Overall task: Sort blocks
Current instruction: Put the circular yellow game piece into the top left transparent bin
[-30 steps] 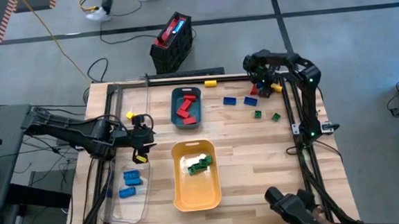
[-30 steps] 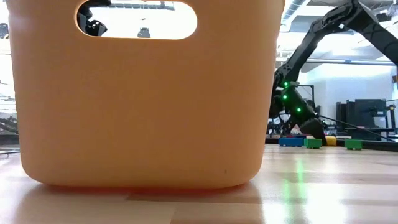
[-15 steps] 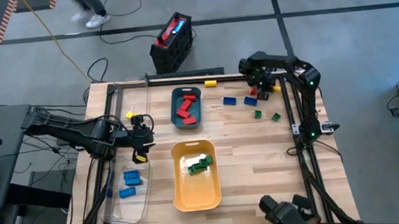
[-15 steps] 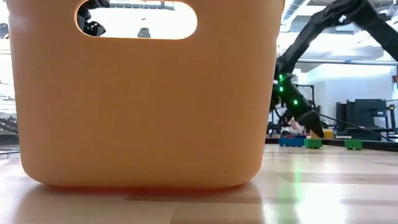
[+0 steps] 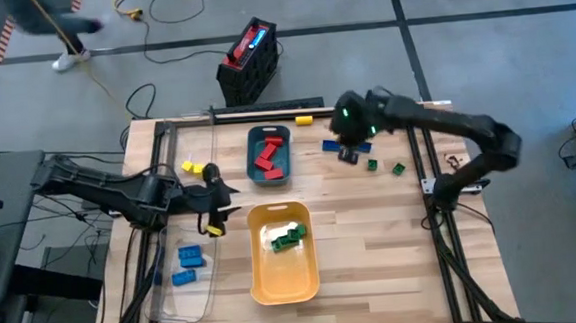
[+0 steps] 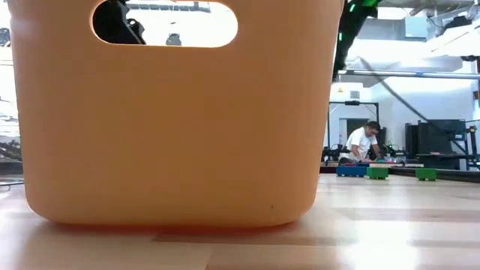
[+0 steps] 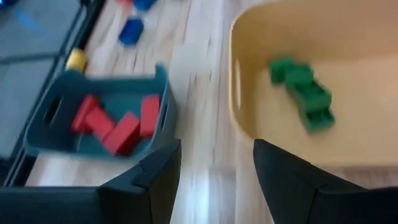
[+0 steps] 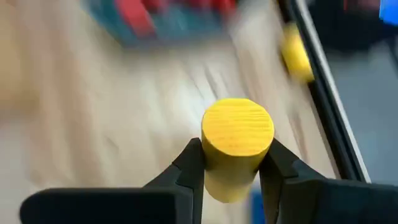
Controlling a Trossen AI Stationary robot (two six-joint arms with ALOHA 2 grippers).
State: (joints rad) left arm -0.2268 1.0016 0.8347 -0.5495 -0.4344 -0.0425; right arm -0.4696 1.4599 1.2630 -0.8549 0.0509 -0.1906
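Note:
My right gripper (image 5: 348, 150) hangs above the table's far right part, shut on a round yellow block (image 8: 237, 132). My left gripper (image 7: 216, 163) stands open and holds nothing, at the table's left (image 5: 224, 203), between the teal tray (image 5: 252, 172) and the yellow tray (image 5: 263, 283). Red blocks (image 5: 268, 155) lie in the teal tray, green blocks (image 5: 288, 237) in the yellow tray, and blue blocks (image 5: 187, 263) in the clear tray (image 5: 205, 305). Two blue blocks (image 5: 365, 145), two green blocks (image 5: 371, 163) and another yellow block (image 5: 303, 119) lie loose on the wood. My right gripper pinches the round yellow block by its curved sides (image 8: 210, 163) between the two fingers (image 8: 189, 167). The block's flat round end (image 8: 239, 124) faces the wrist camera. It is lifted clear of the table.
A red-and-black box (image 5: 250, 59) stands on the floor beyond the far edge. Black rails run along the table's far and side edges. In the low view the yellow tray's wall (image 6: 172, 120) fills the left. A person (image 6: 362, 142) crouches in the room behind.
My right gripper has left the table's far right corner, risen and swung toward the left along the far edge, its arm stretching out. The yellow block that lay at that corner is up with it. In the low view the gripper has gone up off the table.

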